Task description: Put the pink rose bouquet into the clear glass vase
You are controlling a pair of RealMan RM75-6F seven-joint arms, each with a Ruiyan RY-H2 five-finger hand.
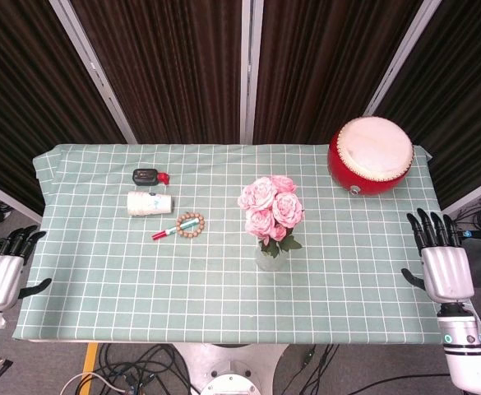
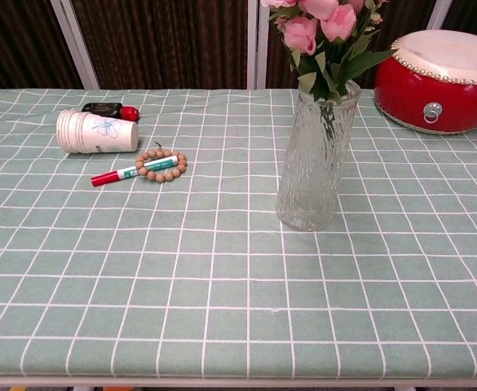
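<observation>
While roses (image 1: 271, 206) sit in vase (image 2: 314, 163) mid tabletop (image 1: 100, 271), both hands, L (image 1: 0, 273) & R (image 1: 441, 262), hang wide at edges, holding nothing. Drum (image 1: 371, 155) back R; cups (image 1: 149, 202), beads (image 1: 191, 224), marker (image 1: 164, 231) w/ black device (image 1: 145, 175) well L.

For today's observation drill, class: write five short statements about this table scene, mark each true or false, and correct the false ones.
1. The pink rose bouquet stands in the clear glass vase. True.
2. The right hand holds the vase. False: it is open, off the table's right edge, and touches nothing.
3. The paper cup lies on its side. True.
4. The bead bracelet hangs on the red drum. False: it lies on the cloth beside the marker pen, far from the drum.
5. The left hand rests on the paper cup. False: it is open, off the table's left edge, apart from the cup.
</observation>
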